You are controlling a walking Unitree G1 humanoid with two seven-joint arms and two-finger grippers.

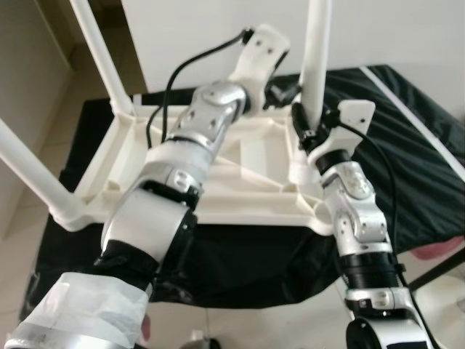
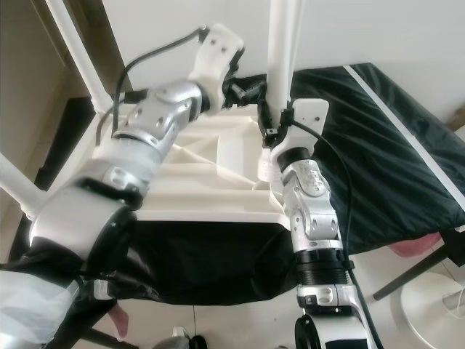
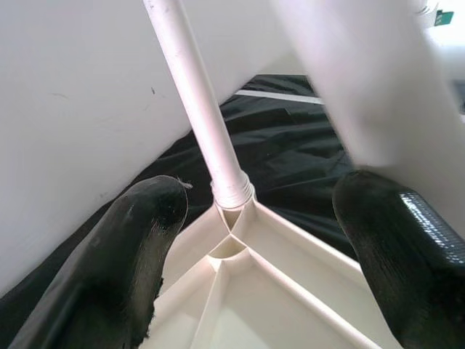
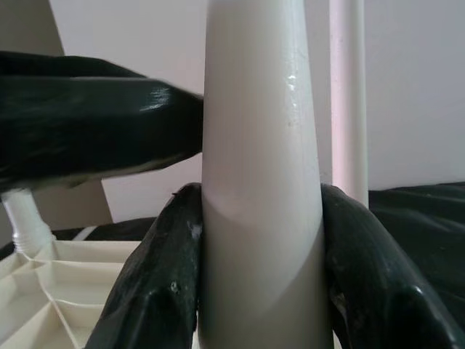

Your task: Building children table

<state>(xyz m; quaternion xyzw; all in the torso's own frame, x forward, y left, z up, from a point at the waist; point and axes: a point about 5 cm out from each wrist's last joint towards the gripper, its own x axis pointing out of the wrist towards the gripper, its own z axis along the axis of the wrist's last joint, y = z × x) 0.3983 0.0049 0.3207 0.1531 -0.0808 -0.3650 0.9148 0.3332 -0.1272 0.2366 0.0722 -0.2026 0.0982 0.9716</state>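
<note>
Tabletop (image 1: 240, 174) lies upside-down on black cloth (image 1: 407, 145). Right pincer (image 4: 261, 276) clenched around upright white leg (image 1: 317, 51); left pincer (image 3: 254, 240) released, fingers spread, beside same leg.

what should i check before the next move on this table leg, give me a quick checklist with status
1. Right gripper clamped on the table leg: ok, both fingers press its sides.
2. Left gripper free of the leg: ok, its fingers are spread and hold nothing.
3. Leg upright: ok, it looks close to vertical from the head camera.
4. Leg base fully seated in the corner socket of the upturned tabletop: cannot tell, the right wrist hides the joint.
5. Other legs in place: ok for three; the far leg sits in its socket.
6. Tabletop steady on the black cloth: cannot tell.
</note>
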